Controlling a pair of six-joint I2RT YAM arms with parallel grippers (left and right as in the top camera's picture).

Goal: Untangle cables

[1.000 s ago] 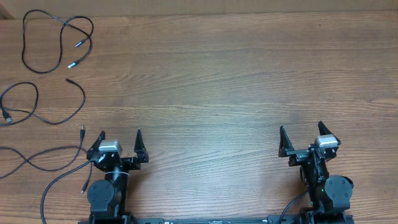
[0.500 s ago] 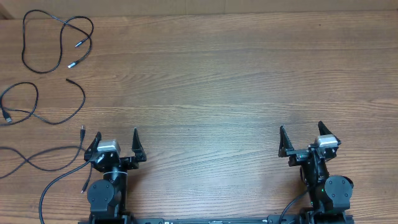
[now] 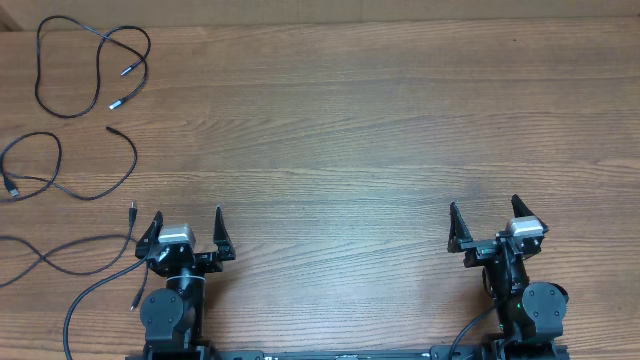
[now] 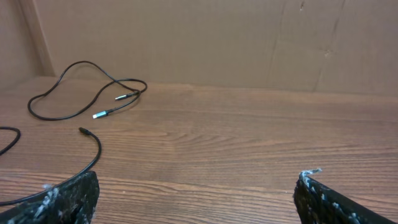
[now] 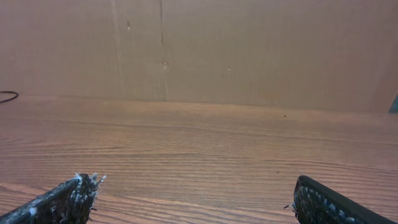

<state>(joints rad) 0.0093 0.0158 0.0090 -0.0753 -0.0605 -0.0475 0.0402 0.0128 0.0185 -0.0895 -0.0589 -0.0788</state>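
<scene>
cables [image 3: 134, 155] seen spread loose ahead-left of left gripper [image 3: 189, 214] fingers, far from right gripper [image 3: 485, 204] | both finger pairs released, nothing held | judged best: one strand pinched mid-length, lifted clear of crossings

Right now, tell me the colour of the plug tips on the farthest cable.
The plug tips are silver; clearest in the left wrist view.

Wood-grain table [image 3: 360, 130], brown, horizontal grain. Plain cardboard wall [image 4: 205, 43] along far edge, vertical creases.
</scene>
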